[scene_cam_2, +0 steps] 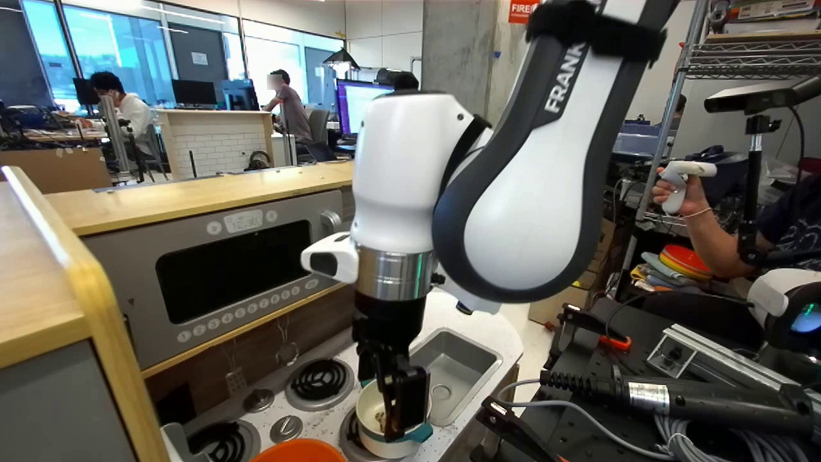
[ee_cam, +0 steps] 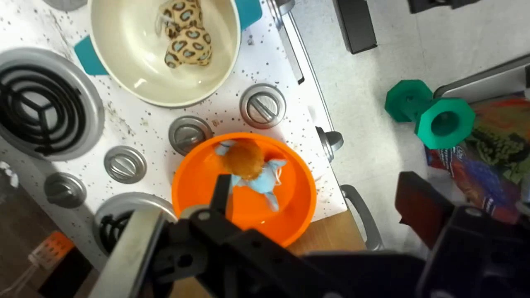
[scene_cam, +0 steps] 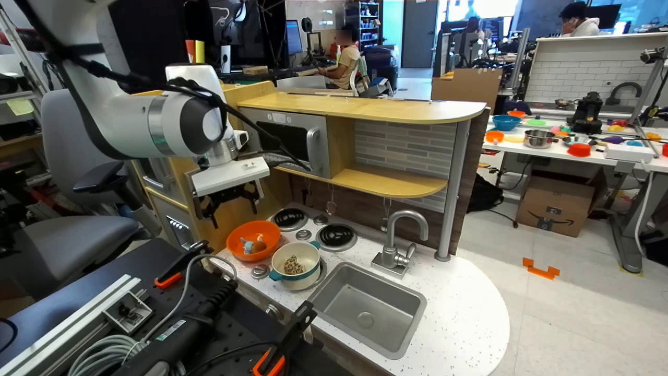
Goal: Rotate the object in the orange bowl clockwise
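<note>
The orange bowl (ee_cam: 296, 194) sits on the toy stove top, near the counter's corner. It also shows in both exterior views (scene_cam: 269, 232) (scene_cam_2: 299, 452), cut by the frame edge in the view where the arm is nearest. Inside lies a soft toy (ee_cam: 244, 159) with a fuzzy orange-brown part and light blue body and limbs; an exterior view shows it too (scene_cam: 258, 246). My gripper (ee_cam: 315, 182) is open and empty, with fingers wide apart. It hangs above the counter near the bowl (scene_cam: 235, 211) (scene_cam_2: 403, 398). In the wrist view one finger overlaps the bowl; the other is over the floor.
A cream pot (ee_cam: 132, 62) with teal handles holds a leopard-print toy (ee_cam: 190, 45) beside the bowl. Stove knobs (ee_cam: 263, 106) and a coil burner (ee_cam: 41, 103) are close by. A sink (scene_cam: 368, 308), a faucet (scene_cam: 402, 235) and a toy microwave (scene_cam_2: 237, 269) with a shelf surround the counter.
</note>
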You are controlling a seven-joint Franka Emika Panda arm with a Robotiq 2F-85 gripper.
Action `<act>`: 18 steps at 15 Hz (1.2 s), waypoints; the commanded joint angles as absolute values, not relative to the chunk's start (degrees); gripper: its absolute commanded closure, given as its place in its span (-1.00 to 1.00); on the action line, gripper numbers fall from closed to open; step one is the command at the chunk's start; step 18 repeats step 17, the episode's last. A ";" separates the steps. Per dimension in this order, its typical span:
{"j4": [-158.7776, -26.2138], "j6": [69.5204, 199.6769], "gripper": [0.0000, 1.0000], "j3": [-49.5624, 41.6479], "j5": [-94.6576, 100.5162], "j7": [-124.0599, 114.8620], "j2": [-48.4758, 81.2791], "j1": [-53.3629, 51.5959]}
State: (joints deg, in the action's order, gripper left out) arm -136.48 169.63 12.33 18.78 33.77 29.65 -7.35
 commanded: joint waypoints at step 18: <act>-155.77 158.57 -1.00 10.28 -2.13 19.00 -2.39 -3.70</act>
